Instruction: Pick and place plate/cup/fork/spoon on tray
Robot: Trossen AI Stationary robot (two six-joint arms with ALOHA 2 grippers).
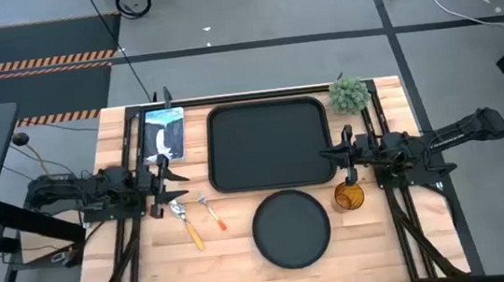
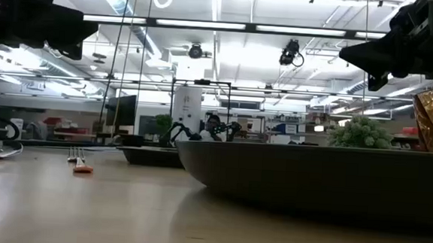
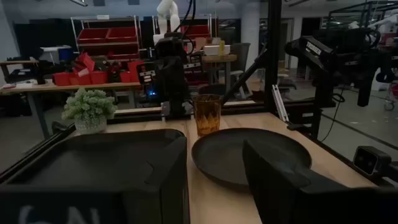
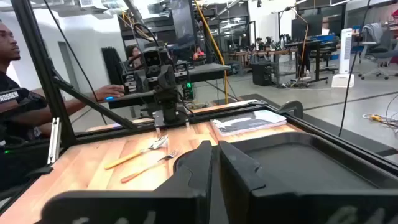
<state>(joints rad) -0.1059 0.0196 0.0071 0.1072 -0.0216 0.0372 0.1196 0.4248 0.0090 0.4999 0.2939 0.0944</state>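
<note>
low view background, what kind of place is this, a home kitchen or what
Not a kitchen: most likely a robotics lab or workshop. The low view shows an open hall with strip ceiling lights; the left wrist view shows red storage bins on shelving; the right wrist view shows a person at a workstation beside the wooden table.

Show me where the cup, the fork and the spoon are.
cup (image 1: 349, 196), high view, its amber body.
fork (image 1: 213, 215), high view, middle of it.
spoon (image 1: 187, 225), high view, upper handle.

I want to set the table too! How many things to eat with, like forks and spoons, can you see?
2. The spoon and the fork lie side by side on the table, left of the plate, near the left gripper.
</note>
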